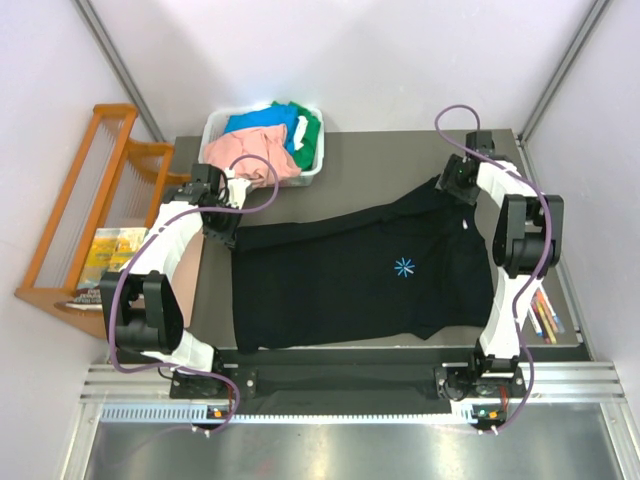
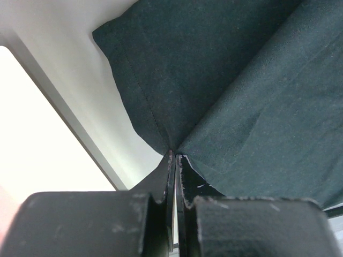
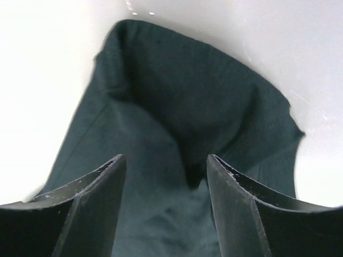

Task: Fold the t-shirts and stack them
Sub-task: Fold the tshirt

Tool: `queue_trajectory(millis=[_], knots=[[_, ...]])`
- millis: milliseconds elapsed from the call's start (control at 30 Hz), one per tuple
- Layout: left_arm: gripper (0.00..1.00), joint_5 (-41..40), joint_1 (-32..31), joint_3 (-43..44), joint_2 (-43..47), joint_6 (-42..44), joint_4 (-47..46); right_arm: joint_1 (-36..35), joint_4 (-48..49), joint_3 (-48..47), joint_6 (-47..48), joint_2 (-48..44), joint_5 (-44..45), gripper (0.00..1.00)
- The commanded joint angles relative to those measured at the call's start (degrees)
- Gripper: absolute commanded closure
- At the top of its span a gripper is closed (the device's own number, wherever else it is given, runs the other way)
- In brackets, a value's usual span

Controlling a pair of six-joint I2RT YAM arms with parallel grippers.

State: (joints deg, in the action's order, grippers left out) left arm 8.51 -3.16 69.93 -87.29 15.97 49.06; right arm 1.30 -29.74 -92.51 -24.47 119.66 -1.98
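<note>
A large black t-shirt [image 1: 350, 280] with a light-blue starburst mark [image 1: 404, 266] lies spread across the table. My left gripper [image 1: 232, 235] is at its far left corner. In the left wrist view it [image 2: 175, 154] is shut on a pinch of the black cloth [image 2: 241, 80], which fans out from the tips. My right gripper [image 1: 447, 185] hovers at the shirt's far right sleeve. The right wrist view shows it [image 3: 166, 158] open, with the bunched sleeve [image 3: 177, 96] lying below and between the fingers. Salmon-pink [image 1: 240, 152], blue [image 1: 262, 122] and green [image 1: 308, 135] t-shirts sit piled in the bin.
The white plastic bin [image 1: 212, 130] stands at the table's far left corner. A wooden rack [image 1: 90, 200] and yellow packets [image 1: 112, 245] are off the table's left side. Pens [image 1: 545, 315] lie by the right edge. The shirt's side reaches the near table edge.
</note>
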Motion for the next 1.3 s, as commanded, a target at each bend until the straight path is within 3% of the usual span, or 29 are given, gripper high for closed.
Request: queue_trajectory(millis=[0, 133, 267, 367, 1100, 1267], knots=[[1.0, -1.04, -0.09, -0.32, 0.54, 0.12, -1.25, 0.46, -0.06, -4.78, 0.56, 2.42, -1.27, 0.4], [1.0, -1.39, -0.09, -0.76, 0.36, 0.21, -1.51, 0.55, 0.29, -5.14, 0.56, 3.13, -1.54, 0.44], [1.0, -1.04, -0.09, -0.94, 0.1, -0.06, -1.68, 0.63, 0.29, -5.23, 0.74, 3.3, -2.59, 0.66], [1.0, -1.13, -0.09, -1.2, -0.08, -0.15, -2.04, 0.63, 0.29, -4.61, 0.65, 2.34, -2.86, 0.72], [1.0, -1.13, -0.09, -2.43, -0.78, -0.41, -3.27, 0.55, 0.03, 0.84, 0.04, -9.96, -4.53, 0.68], [1.0, -1.22, -0.09, -2.34, -1.05, -0.5, -3.44, 0.55, 0.38, 2.42, -0.05, -10.94, -4.44, 0.76]])
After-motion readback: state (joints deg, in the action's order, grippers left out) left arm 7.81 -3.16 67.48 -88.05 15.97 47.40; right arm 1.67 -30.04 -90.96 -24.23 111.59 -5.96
